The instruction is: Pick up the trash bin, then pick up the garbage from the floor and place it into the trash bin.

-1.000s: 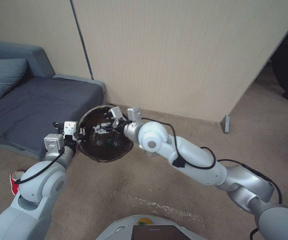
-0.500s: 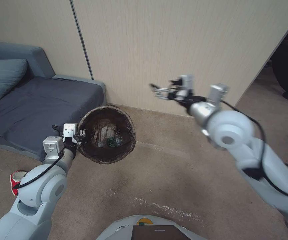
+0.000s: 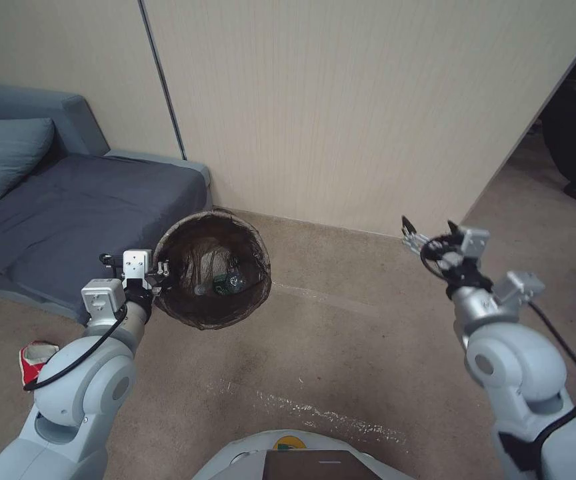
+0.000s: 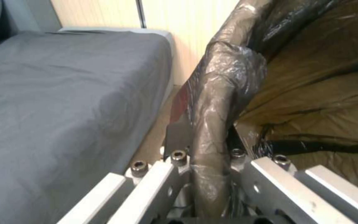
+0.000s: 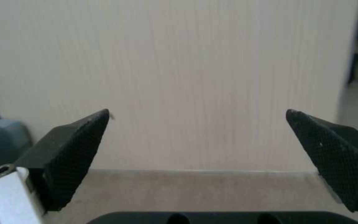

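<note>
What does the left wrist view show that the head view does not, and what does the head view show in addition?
Left wrist view alone: the left gripper shut on the bag-covered rim of the trash bin, the rim pinched between its fingers.

Head view alone: a small bottle lying inside the trash bin, a red wrapper on the carpet beside the left arm, and the right gripper open and empty, held off to the right near the wall.

Both: the left gripper at the bin's rim, the dark bag lining, and the grey sofa beside the bin.
</note>
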{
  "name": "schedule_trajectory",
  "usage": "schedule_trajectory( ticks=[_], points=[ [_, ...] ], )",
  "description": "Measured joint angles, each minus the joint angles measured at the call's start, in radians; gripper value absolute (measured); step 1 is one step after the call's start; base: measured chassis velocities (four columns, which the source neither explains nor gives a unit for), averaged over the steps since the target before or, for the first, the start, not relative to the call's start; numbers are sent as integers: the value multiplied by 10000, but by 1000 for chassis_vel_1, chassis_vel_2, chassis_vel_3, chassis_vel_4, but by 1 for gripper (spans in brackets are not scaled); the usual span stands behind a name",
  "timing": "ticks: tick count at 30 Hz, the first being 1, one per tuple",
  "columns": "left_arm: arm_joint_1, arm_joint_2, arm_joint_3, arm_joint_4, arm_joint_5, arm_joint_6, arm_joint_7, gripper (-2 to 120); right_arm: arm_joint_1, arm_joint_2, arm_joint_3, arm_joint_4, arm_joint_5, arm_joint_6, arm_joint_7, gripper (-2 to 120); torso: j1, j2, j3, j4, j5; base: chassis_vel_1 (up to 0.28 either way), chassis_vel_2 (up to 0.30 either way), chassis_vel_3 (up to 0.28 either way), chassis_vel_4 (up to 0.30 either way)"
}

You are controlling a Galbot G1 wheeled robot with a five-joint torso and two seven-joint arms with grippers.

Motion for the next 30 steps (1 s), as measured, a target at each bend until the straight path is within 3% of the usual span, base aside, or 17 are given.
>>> schedule_trajectory(
  ticks=[2, 5, 10, 13, 20, 30],
  points=[
    [-7, -23, -1, 7, 39, 0, 31, 0, -160, 281, 30, -36, -356, 239, -153, 100, 0, 0, 0, 5, 0, 0, 0, 0, 0],
    [-17, -150, 86, 115, 212, -124, 159, 0, -603, 1426, 235, -355, -2016, 1278, -831, 100, 0, 0, 1, 4, -2, 0, 0, 0, 0],
    [23, -324, 143, 154, 273, -327, 263, 0, -881, 2139, 421, -817, -3045, 2340, -1216, 100, 0, 0, 1, 3, -2, 0, 0, 0, 0],
    [39, -560, 243, 242, 440, -469, 371, 0, -1074, 2624, 614, -1398, -3942, 3553, -1529, 100, 0, 0, 1, 3, -1, 0, 0, 0, 0],
    [27, -606, 321, 419, 557, -561, 541, 0, -1377, 2859, 540, -1704, -4236, 4075, -1595, 100, 0, 0, 1, 2, -2, 0, 0, 0, 0],
    [-94, -328, 399, 529, 373, -302, 401, 0, -980, 2806, 245, -1808, -4410, 3932, -1578, 100, 0, 0, 2, 4, 0, 0, 0, 0, 0]
  ],
)
